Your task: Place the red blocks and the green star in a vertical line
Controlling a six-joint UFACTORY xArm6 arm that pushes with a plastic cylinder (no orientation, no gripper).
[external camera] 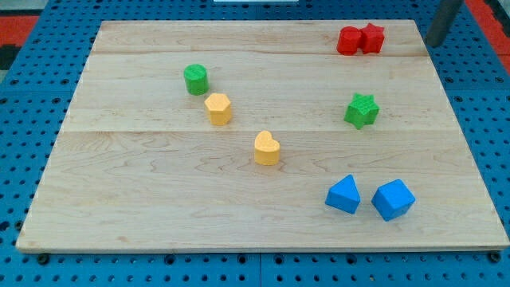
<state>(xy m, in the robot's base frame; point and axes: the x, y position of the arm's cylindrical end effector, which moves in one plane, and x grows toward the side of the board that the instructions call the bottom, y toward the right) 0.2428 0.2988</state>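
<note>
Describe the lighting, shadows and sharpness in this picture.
Camera view: even, soft light, no glare on the wooden board; only short faint shadows under blocks such as the green star; blocks are sharp, while my tip at the view's top right looks slightly blurred.

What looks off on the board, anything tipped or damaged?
Nothing stands out. All blocks sit flat on the board, intact. The two red blocks touch at the view's top right, the green star below them. My tip is right of the reds, apart.

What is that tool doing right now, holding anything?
My tip: a plain rod, holding nothing, at the view's top right, just right of the two red blocks, not touching them.
</note>
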